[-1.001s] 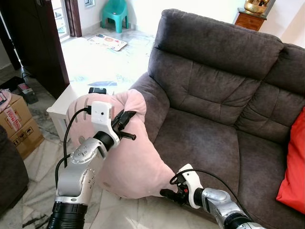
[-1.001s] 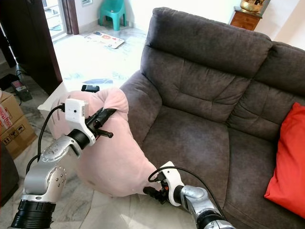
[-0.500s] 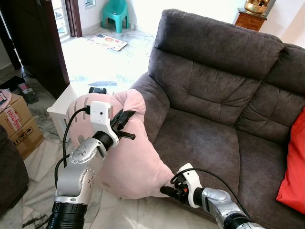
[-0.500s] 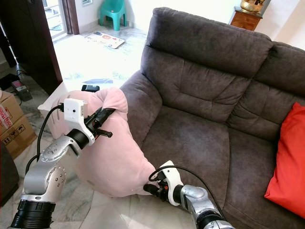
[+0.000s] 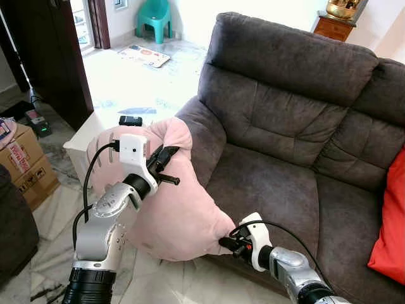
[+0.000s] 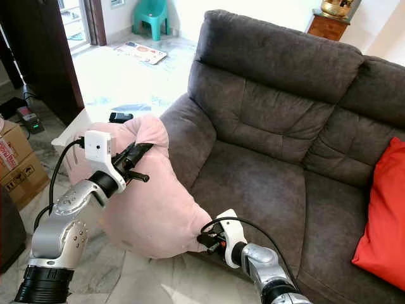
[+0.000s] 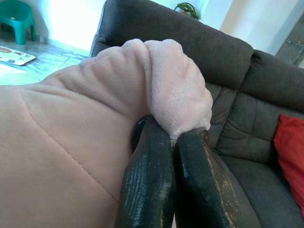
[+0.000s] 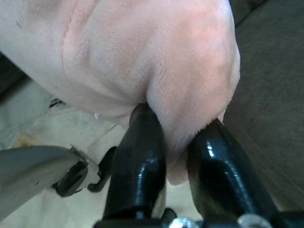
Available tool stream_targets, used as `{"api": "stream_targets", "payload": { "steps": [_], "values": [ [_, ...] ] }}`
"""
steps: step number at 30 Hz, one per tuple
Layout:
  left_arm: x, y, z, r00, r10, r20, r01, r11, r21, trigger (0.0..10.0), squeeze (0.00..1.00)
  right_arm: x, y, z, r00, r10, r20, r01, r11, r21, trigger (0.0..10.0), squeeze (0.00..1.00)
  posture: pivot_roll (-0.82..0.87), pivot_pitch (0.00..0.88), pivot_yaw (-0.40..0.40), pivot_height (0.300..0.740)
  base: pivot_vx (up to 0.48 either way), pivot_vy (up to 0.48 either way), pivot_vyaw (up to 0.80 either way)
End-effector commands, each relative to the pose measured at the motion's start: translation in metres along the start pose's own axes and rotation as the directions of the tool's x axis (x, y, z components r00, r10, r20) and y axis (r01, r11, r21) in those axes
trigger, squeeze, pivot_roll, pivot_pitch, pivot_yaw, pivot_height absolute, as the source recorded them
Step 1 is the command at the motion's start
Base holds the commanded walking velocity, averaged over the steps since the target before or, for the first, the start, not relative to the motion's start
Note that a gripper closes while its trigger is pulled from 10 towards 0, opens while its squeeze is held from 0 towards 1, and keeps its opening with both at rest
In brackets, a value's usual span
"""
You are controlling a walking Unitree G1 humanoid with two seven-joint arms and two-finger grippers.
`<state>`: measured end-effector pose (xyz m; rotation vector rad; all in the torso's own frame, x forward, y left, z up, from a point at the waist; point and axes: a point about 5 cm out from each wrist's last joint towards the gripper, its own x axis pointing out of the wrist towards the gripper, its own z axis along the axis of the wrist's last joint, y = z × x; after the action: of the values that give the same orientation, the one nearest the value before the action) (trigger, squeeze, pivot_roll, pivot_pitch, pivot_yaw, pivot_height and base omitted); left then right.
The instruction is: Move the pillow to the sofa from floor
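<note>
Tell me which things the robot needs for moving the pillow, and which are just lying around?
Needed for the job:
- pink pillow, held off the floor
- grey sofa, where it goes
- left end effector, pinching the pillow's top corner
- right end effector, pinching its lower corner

Just lying about:
- red cushion on the sofa
- green chair
- cardboard box
- white side table

A home living room: grey sofa, marble floor.
</note>
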<state>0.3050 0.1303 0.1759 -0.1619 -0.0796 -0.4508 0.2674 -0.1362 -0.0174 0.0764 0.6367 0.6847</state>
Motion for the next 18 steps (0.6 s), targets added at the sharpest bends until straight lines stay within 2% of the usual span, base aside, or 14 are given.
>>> {"api": "stream_targets", "payload": {
  "steps": [1,2,3,7,12,13,18],
  "values": [
    [0.003,-0.014,0.019,0.993,-0.066,0.096,0.064,0.998,0.030,10.0,0.00,-0.002,-0.009,0.022,0.993,-0.059,0.106,0.062,0.998,-0.027,0.0,0.00,0.23,0.000,-0.172,0.740,0.000,0.000,0.00],
    [0.003,-0.014,0.019,0.993,-0.066,0.096,0.064,0.998,0.030,10.0,0.00,-0.002,-0.009,0.022,0.993,-0.059,0.106,0.062,0.998,-0.027,0.0,0.00,0.23,0.000,-0.172,0.740,0.000,0.000,0.00],
    [0.000,-0.011,0.015,0.996,-0.052,0.077,0.049,0.998,0.037,10.0,0.00,-0.007,-0.018,0.031,0.979,-0.127,0.157,0.131,0.991,-0.016,0.0,0.00,0.22,0.000,-0.171,0.740,0.000,0.000,0.00],
    [-0.007,-0.006,0.004,0.999,-0.023,0.032,0.021,0.998,0.052,10.0,0.00,-0.017,-0.035,0.045,0.933,-0.277,0.231,0.288,0.958,-0.015,0.0,0.00,0.22,0.000,-0.167,0.740,0.000,0.000,0.00],
    [-0.017,0.001,-0.004,1.000,0.024,-0.013,-0.023,0.997,0.075,10.0,0.00,-0.028,-0.048,0.056,0.876,-0.383,0.293,0.398,0.917,0.009,0.0,0.00,0.22,0.000,-0.166,0.740,0.000,0.000,0.00],
    [-0.017,0.001,-0.004,1.000,0.024,-0.013,-0.023,0.997,0.075,10.0,0.00,-0.028,-0.048,0.056,0.876,-0.383,0.293,0.398,0.917,0.009,0.0,0.00,0.22,0.000,-0.166,0.740,0.000,0.000,0.00],
    [-0.031,0.019,-0.025,0.984,0.149,-0.095,-0.133,0.978,0.163,10.0,0.00,-0.042,-0.059,0.067,0.761,-0.538,0.363,0.560,0.827,0.052,0.0,0.00,0.22,0.000,-0.172,0.740,0.000,0.000,0.00]
  ]
}}
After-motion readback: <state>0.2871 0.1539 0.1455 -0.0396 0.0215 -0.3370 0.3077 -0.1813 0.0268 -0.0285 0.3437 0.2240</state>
